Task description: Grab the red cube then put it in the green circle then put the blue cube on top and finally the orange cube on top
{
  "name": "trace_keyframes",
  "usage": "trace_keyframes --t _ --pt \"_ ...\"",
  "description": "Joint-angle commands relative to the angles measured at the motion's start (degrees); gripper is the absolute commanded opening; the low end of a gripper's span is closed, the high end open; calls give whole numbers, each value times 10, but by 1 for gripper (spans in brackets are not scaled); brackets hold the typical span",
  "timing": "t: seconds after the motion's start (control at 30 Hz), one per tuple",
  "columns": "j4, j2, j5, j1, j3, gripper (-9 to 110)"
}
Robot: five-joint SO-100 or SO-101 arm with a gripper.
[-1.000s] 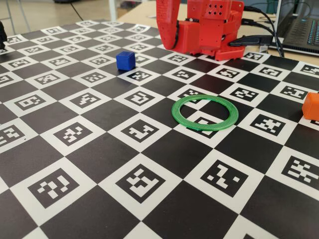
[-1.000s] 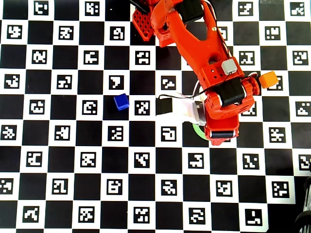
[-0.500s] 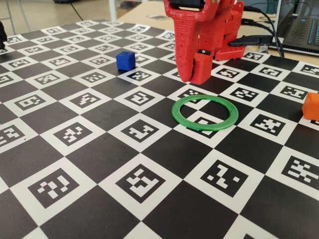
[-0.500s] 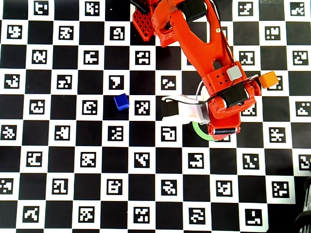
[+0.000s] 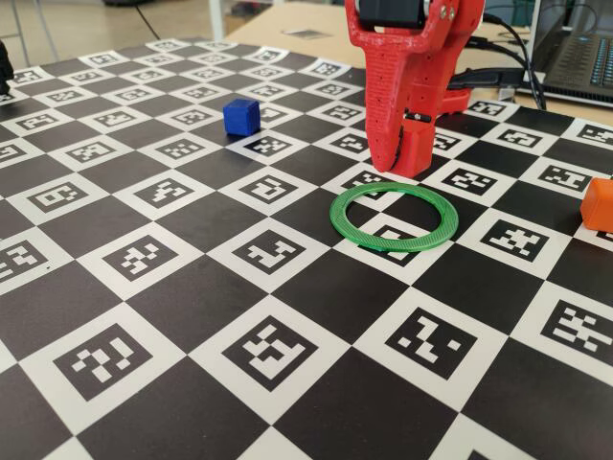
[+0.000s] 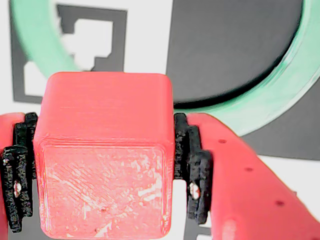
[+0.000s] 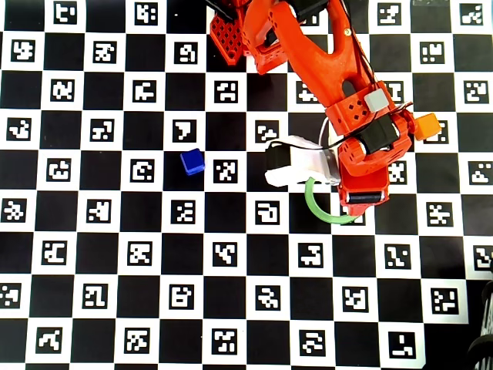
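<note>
In the wrist view the red cube [image 6: 105, 160] fills the gap between the black pads [image 6: 192, 165] of my gripper [image 6: 105, 175], which is shut on it. Beneath and beyond the cube lies the green circle [image 6: 280, 95]. In the fixed view the gripper [image 5: 400, 165] points down just above the far rim of the green circle [image 5: 394, 217]; the cube blends with the red fingers there. The blue cube [image 5: 241, 116] sits at the back left and the orange cube [image 5: 599, 203] at the right edge. From overhead the arm hides most of the green circle [image 7: 312, 206]; the blue cube [image 7: 192, 162] and orange cube [image 7: 426, 125] both show.
The board [image 5: 144, 316] is a black and white checker mat with printed markers. A laptop [image 5: 575, 57] and cables [image 5: 498, 77] lie behind the arm at the back right. A white camera [image 7: 296, 166] sticks out left of the wrist.
The arm has swung out from the back of the board towards the green circle, and the gripper has turned to point down over the ring's far rim. The cubes on the board have not moved.
</note>
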Motion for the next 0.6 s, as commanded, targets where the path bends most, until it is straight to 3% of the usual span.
trace_keyframes --t 0.0,0.57 --pt "-18 56 4 0 10 6" --pt "-94 50 8 -7 90 6"
